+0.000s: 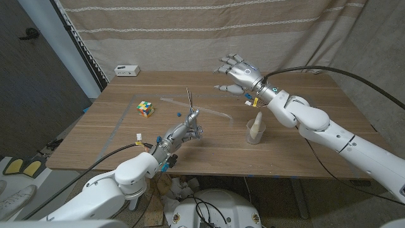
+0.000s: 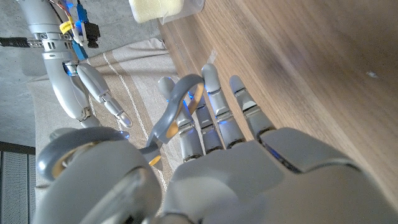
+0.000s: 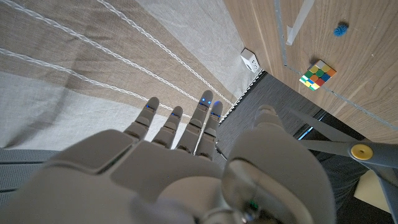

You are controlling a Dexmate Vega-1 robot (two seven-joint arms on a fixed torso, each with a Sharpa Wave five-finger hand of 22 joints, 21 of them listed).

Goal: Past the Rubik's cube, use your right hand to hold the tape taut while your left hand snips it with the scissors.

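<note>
Grey-handled scissors (image 1: 189,109) are gripped in my left hand (image 1: 182,133); my right hand (image 1: 237,74), released near the table's far edge, hasn't tensioned the tape (image 1: 190,106).

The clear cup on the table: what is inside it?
The clear cup holds one cream-coloured cone-shaped thing standing point up. Its base shows dimly through the cup's wall; anything beneath it stays hidden.

In the head view the table (image 1: 304,158) fills the middle of the frame. The cube (image 1: 146,109) lies left of centre, with the tape (image 1: 190,106) stretching right from it. The scissors (image 1: 190,104) stand at centre, held by the left hand (image 1: 183,132) just below. A cup (image 1: 255,130) sits right of centre. The right hand (image 1: 239,73) hovers above it, upper right. A box (image 1: 126,70) sits upper left, at the table's far edge.
</note>
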